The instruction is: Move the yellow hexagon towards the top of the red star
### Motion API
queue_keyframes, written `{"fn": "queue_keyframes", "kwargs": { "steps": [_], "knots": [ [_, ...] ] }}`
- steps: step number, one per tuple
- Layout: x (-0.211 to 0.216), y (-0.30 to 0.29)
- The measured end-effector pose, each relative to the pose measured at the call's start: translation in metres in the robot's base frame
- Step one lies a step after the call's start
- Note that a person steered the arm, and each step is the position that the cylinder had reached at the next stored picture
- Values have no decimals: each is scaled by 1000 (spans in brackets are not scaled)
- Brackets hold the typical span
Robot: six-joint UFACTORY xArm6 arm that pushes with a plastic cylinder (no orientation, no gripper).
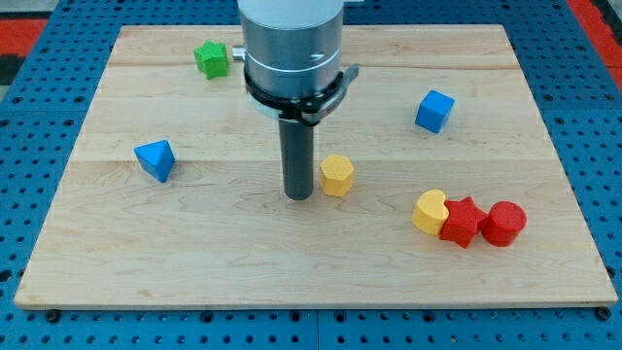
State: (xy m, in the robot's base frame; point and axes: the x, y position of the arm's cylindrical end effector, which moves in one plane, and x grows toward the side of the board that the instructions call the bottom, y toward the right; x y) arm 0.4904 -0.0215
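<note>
We see our tip [298,196] resting on the wooden desk [194,253] near the middle of the view, the dark rod rising straight up into the grey cylindrical arm body [292,44] that fills the view's top centre. There is no pincer on this arm — only the rod — so we have no released or clenched state to tell.

The yellow hexagon [336,175] sits just to the view's right of our tip, very close; whether the two touch we cannot tell. The red star [461,222] lies toward the view's lower right, well apart from the hexagon. It is wedged in a short row: a yellow heart-like block [429,210] touches it on the view's left and a red cylinder [503,223] touches it on the view's right.

A blue cube [434,110] stands alone in the view's upper right, above that row and apart from it. A blue triangular block [155,159] sits at the view's left, and a green block [211,58] — its shape hard to make out, perhaps a star — lies near the desk's top edge, just left of the arm body.

We see no containers on the desk; every block lies directly on the wood.
</note>
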Motion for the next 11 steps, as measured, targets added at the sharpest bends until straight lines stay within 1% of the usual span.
{"fn": "queue_keyframes", "kwargs": {
  "steps": [2,3,4,7,8,9,11],
  "knots": [
    [-27,16],
    [-27,52],
    [-25,106],
    [-25,201],
    [-31,213],
    [-45,196],
    [-28,160]
  ]
}}
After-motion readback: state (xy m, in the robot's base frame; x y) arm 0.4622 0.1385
